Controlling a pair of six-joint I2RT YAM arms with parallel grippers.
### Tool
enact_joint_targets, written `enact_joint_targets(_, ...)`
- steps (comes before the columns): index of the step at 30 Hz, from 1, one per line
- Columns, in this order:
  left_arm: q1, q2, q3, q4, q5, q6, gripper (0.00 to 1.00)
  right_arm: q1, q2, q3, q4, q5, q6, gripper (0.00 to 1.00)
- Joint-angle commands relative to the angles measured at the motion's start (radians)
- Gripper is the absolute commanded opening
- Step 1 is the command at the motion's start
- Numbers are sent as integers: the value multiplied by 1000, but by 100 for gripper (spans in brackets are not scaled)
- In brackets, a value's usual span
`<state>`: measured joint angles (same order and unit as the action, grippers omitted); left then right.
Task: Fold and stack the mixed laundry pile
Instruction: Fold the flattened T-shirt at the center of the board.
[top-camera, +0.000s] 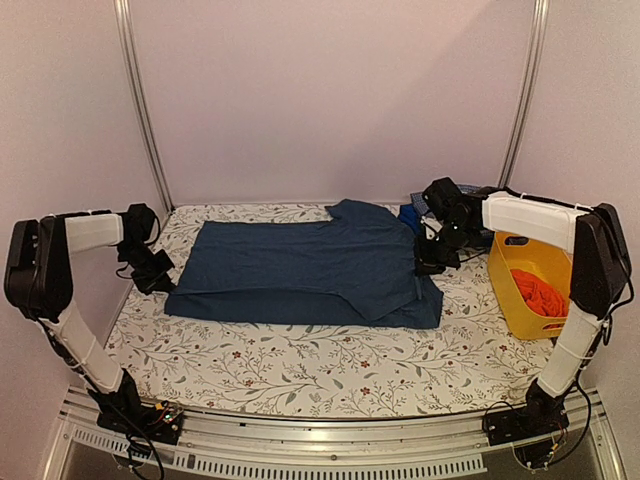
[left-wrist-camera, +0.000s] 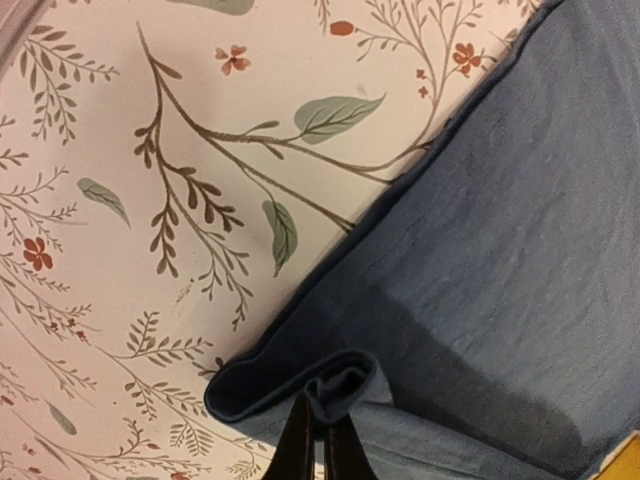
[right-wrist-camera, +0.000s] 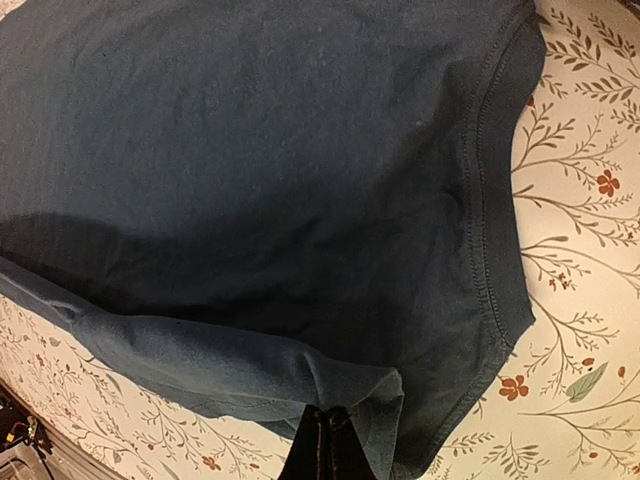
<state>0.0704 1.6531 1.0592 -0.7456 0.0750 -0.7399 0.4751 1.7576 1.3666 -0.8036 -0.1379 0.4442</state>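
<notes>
Garment spread on table centre; basket right of it, cloth piece inside.

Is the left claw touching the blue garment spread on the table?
Touching. The left wrist view shows the left claw shut on a bunched fold at the edge of the blue garment.

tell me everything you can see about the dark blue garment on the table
The dark blue garment looks like a soft, matte knit with a stitched hem. It lies spread mostly flat across the middle of the floral tablecloth, lightly creased. The left gripper is shut on a rolled fold at its left edge, the right gripper on a lifted fold at its right edge. It looks like a T-shirt.
</notes>
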Motion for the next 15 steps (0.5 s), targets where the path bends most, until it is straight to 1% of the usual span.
enact_joint_targets(1, 8, 31, 27, 41, -7, 22, 0, -12, 63, 43, 39, -9, -53, 0)
enact_joint_targets(15, 8, 119, 74, 47, -31, 42, 0, -56, 184, 144, 48, -5, -130, 0)
